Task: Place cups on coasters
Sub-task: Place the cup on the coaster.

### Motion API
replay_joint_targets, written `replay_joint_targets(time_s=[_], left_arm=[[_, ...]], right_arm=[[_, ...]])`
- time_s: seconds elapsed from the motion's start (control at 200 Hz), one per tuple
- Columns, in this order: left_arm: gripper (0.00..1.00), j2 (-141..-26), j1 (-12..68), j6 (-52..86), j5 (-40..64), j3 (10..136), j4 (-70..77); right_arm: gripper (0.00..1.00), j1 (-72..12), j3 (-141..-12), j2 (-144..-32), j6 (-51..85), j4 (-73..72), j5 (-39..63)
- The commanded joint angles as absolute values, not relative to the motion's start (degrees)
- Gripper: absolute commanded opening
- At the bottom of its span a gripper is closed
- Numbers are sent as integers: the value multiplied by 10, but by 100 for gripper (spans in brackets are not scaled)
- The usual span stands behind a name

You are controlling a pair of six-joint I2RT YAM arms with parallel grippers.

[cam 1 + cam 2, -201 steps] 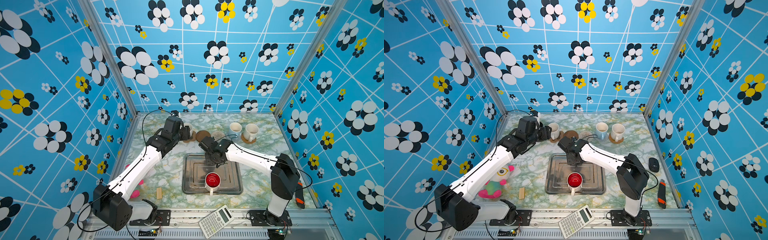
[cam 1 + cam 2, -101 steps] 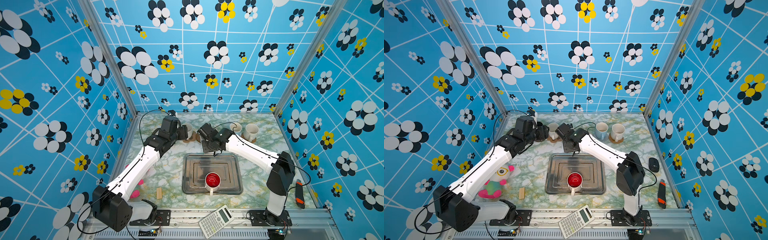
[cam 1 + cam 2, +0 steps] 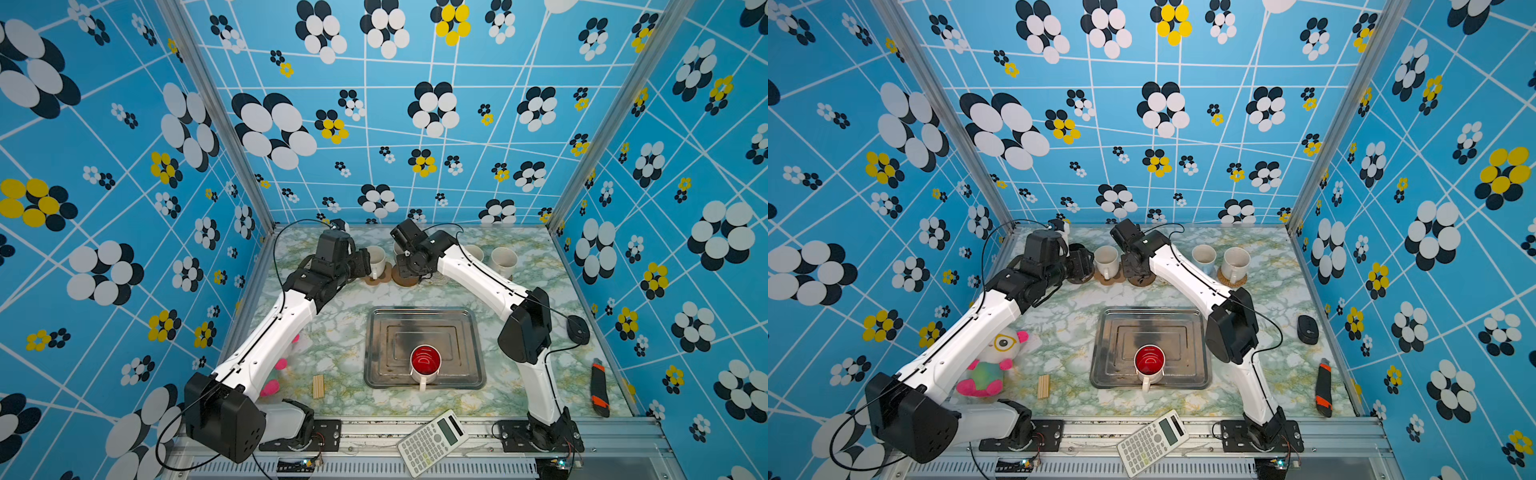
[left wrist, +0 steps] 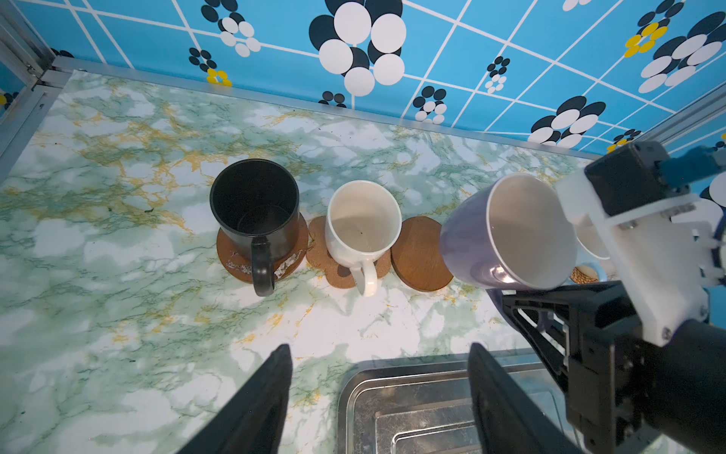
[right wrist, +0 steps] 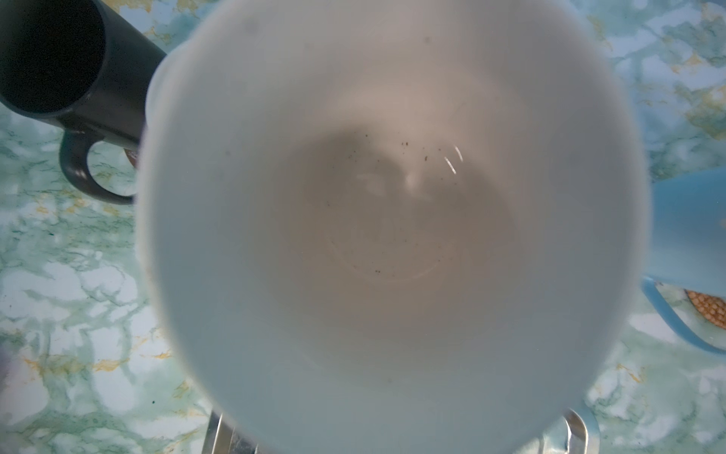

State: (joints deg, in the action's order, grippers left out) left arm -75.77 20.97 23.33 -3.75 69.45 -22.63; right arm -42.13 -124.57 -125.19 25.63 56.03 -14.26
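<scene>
My right gripper (image 4: 518,310) is pinched on the handle of the lavender mug (image 4: 471,243). The mug hangs clear of the table, tipped so that its pale glazed inside fills my right wrist view. My left gripper (image 4: 380,350) is spread wide and holds nothing, poised over the green-and-gold marbled tabletop (image 4: 118,314) at the edge of the metal tray (image 4: 404,389).

Just beside the lavender mug lies a bare brown disc coaster (image 4: 420,255), flat and wood-grained. The mug's wall overlaps its edge in the left wrist view, and I cannot tell whether the mug is directly above it. Crowding that disc from the other side is the cork-like paw-print coaster (image 4: 326,263), which carries the white mug (image 4: 363,232), upright, handle toward my left gripper. Beyond that stands the matte black mug (image 4: 255,204) on a second brown disc (image 4: 231,255), scuffed pale near the handle.

On the lavender mug's far side are the light blue mug (image 5: 687,224) and a woven rattan coaster (image 5: 707,310). In both top views the red-lined white mug (image 3: 424,361) (image 3: 1149,360) stands upright in the tray, whose floor is stepped in rectangular ridges.
</scene>
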Motion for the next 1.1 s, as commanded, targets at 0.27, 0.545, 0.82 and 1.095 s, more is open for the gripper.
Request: replay_joint_targets(time_s=[0.27,0.545,0.82,1.095], left_arm=[[72,-757,189,236,-15,697,-223],[72,-761,181,237,-8,697,-221],[72,-763,177,235,-5,700,-223],[72,-764,176,235,-5,700,-224]], right_arm=[[0,-399,-1347,-1330,242,595,-118],[0,-390,-1364,-1362,251,588,-98],[0,-387,-1374,-1385,257,589,-94],[0,-381,-1373,-1396,261,588,-92]])
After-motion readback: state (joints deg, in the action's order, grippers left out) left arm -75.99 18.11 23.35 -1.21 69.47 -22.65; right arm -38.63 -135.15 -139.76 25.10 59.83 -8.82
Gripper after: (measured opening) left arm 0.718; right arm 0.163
